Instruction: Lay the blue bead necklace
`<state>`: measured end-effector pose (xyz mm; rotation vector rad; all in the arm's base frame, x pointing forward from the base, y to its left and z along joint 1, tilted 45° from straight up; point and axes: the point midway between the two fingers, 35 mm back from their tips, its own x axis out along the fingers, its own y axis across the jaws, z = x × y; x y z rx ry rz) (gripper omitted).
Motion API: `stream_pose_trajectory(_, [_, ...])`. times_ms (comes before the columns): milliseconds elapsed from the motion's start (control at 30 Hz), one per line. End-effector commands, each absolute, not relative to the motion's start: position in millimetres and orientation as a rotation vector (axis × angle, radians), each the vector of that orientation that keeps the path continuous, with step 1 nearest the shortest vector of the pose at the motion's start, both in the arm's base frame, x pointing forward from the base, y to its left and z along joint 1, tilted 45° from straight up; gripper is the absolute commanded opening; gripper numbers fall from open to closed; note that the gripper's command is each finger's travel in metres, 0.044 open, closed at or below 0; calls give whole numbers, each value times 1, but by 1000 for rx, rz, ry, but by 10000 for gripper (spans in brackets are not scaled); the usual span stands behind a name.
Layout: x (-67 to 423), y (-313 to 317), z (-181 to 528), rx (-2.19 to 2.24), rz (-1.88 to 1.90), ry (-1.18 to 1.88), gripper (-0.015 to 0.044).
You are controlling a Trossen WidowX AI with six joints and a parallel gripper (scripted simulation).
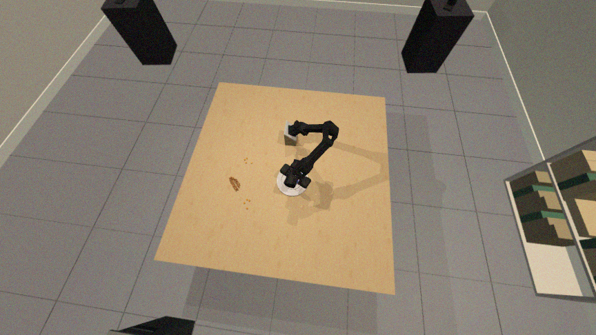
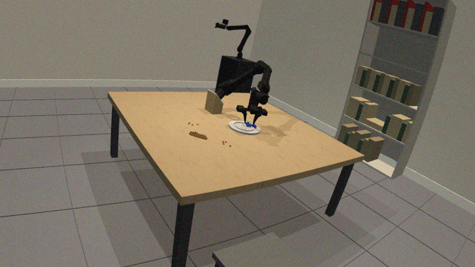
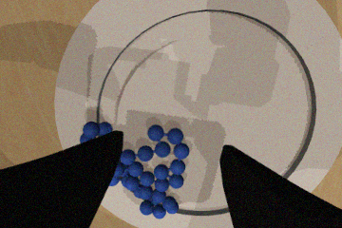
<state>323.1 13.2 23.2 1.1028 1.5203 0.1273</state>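
On the near part of the wooden table (image 2: 210,173) there is bare top only. Further in, a few loose orange beads (image 2: 226,142) lie scattered, and just behind them to the left sits a short brown bead strand (image 2: 198,134). A second small scatter of orange beads (image 2: 192,123) lies beyond that.

To the right of these, near the table's middle, lies the round bead board (image 2: 238,128), a pale flat disc. The blue bead necklace (image 2: 249,124) rests on it in a bunched heap, not laid out. In the wrist view the heap (image 3: 155,172) sits at the lower left of the board (image 3: 266,5), mostly inside the thin dark ring of the groove (image 3: 304,87). A few beads at the left and at the bottom lie on or across that ring.

The gripper (image 2: 249,118) hangs directly above the heap, pointing down. Its fingers stand about half apart and grasp nothing — the claw is released. From the wrist camera, the left finger (image 3: 57,201) covers the heap's left edge, while the right finger (image 3: 279,214) stands apart from the beads with bare board between.

Behind the board the arm rises, bends at an elbow and runs back down to a tan wedge-shaped base (image 2: 213,105). Beyond the table's far edge stands a black box (image 2: 232,71) carrying a thin jointed mast. A bookshelf (image 2: 396,75) stands against the right wall.
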Motion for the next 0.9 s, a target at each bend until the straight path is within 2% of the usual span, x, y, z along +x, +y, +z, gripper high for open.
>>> stream_pose_trajectory(0, [322,19,17,1109,127,1528,250])
stream_pose_trajectory(467, [322,30,7,1110,128,1532,250])
stream_pose_trajectory(767, [323,28,9,1104,129,1529,14])
stream_pose_trajectory(867, [323,28,9,1104,129,1529,0])
